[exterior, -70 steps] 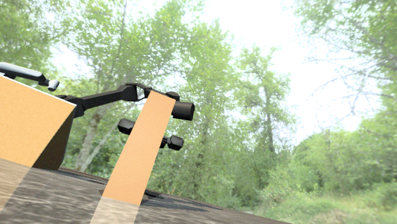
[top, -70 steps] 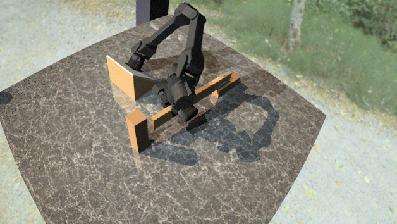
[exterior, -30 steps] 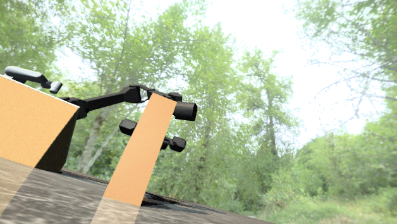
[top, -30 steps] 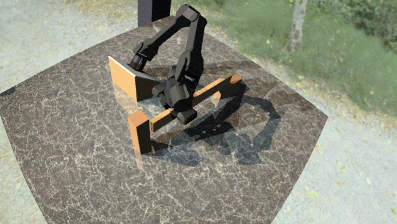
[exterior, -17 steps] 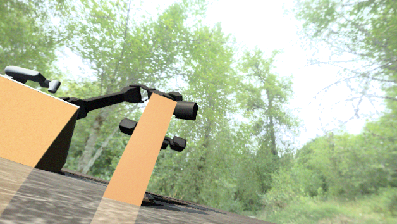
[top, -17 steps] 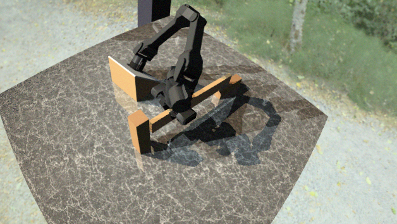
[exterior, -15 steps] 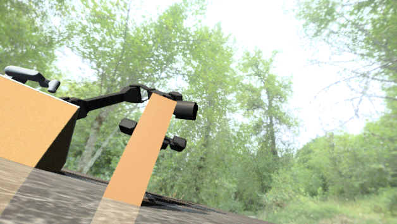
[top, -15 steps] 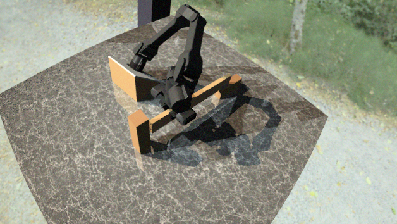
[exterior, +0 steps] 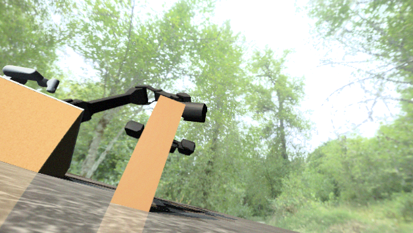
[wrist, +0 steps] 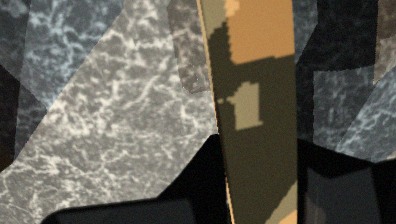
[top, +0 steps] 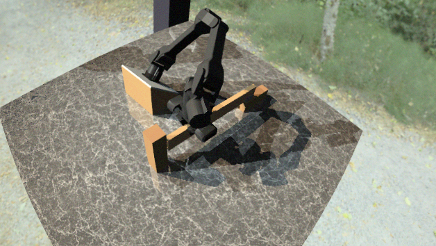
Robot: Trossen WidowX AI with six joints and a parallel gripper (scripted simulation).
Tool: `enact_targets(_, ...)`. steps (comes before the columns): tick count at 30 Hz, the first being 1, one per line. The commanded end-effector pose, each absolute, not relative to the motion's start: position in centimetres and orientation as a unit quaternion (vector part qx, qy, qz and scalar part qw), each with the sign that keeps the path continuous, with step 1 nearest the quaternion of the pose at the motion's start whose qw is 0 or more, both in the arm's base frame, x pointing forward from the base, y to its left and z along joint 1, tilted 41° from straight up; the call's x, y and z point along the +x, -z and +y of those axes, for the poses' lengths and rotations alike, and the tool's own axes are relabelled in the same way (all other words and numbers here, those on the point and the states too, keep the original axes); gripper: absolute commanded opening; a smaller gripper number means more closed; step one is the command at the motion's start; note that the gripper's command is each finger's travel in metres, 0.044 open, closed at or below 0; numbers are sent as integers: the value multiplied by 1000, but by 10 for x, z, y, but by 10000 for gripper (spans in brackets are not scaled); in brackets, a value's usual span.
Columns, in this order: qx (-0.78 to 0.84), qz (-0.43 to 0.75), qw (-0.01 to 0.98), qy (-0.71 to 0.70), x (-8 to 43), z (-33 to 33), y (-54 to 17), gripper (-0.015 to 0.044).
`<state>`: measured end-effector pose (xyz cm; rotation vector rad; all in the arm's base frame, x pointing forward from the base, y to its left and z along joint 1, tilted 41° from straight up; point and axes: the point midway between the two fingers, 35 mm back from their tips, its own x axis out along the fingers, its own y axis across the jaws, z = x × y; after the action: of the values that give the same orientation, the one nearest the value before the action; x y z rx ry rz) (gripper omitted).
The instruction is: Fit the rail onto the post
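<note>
A long, narrow orange-brown wooden rail [top: 232, 101] [wrist: 260, 95] runs diagonally through the top view's centre, its lower-left end beside the upright wooden post [top: 155, 149] [exterior: 148, 155].

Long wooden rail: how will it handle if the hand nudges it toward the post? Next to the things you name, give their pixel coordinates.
The long, straight orange-brown wooden rail [top: 232, 101] [wrist: 260, 40] looks stiff, so probably little flex. Flat sides suggest no rolling. Being gripped partway along, it might pivot on contact.
</note>
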<state>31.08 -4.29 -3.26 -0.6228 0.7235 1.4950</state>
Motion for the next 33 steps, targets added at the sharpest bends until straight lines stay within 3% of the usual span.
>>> enact_targets(1, -274, 316, 635, -650, 312, -48, 33, 0)
enact_targets(33, -275, 316, 635, -650, 312, -54, 38, 0)
